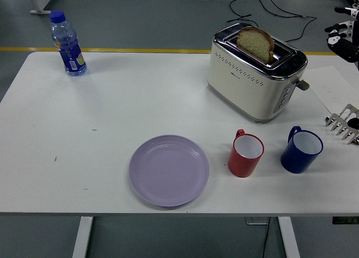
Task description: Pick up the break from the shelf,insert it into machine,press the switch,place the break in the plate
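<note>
On the table [112, 112] stand one toaster [255, 78] holding one bread slice [255, 44], one purple plate [169, 170], two mugs, a red mug [245, 153] and a blue mug [301, 150], one water bottle [67, 43] at the far left, and one metal rack [343, 124] at the right edge.
</note>
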`<state>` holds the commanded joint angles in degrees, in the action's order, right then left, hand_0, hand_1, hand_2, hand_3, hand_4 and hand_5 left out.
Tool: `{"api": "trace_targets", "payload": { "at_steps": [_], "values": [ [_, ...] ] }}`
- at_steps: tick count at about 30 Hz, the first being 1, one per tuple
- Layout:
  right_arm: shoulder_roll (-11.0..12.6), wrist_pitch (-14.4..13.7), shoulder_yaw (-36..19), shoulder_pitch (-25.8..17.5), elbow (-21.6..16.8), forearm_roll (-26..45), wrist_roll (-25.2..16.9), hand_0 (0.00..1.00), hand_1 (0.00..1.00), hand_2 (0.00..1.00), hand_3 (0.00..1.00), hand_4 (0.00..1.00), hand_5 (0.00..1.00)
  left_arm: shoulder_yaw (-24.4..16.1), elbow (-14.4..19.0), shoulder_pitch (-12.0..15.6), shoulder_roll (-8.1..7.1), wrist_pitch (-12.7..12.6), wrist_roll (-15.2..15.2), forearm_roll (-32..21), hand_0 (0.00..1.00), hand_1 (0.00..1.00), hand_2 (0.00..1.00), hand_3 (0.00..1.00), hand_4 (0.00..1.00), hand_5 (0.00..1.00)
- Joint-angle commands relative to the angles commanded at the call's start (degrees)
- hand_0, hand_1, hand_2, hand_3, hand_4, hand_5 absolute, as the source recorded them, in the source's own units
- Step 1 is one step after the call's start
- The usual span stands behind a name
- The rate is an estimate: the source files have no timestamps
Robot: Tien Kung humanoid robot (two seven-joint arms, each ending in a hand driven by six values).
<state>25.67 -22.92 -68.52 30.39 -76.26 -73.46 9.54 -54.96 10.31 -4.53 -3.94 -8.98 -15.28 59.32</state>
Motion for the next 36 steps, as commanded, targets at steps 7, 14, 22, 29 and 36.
{"api": "trace_targets", "payload": {
  "at_steps": [7,14,22,29,36],
  "values": [
    [1.58,3.84,-1.00,-3.68,-0.77,-3.56,2.42,0.200,0.258,0.364,0.743,0.377,0.002,-0.03,0.00,0.03,-0.01,0.04,0.02,0.14,0.657,0.571,0.585,0.612,0.321,0.990],
    [2.31,8.28,-0.38,-5.63,-0.67,-9.62,5.71,0.144,0.227,0.341,0.740,0.382,0.002,-0.29,0.00,0.10,0.00,0.07,-0.03,0.42,0.657,0.572,0.585,0.613,0.321,0.991],
    [1.49,10.70,2.89,-5.11,1.03,-10.59,7.07,0.118,0.215,0.326,0.721,0.399,0.011,-0.16,0.00,0.07,0.04,0.05,-0.05,0.27,0.657,0.571,0.584,0.613,0.319,0.993],
    [0.66,11.44,4.53,-4.31,2.58,-10.87,7.61,0.112,0.210,0.323,0.722,0.401,0.018,0.03,0.00,-0.01,0.05,0.01,-0.05,0.00,0.657,0.571,0.585,0.612,0.318,0.993],
    [-0.07,11.86,5.40,-4.24,3.24,-11.11,7.75,0.109,0.206,0.319,0.723,0.401,0.031,0.06,0.00,-0.01,0.09,0.05,-0.12,0.11,0.656,0.571,0.585,0.611,0.317,0.993]
  ]
}}
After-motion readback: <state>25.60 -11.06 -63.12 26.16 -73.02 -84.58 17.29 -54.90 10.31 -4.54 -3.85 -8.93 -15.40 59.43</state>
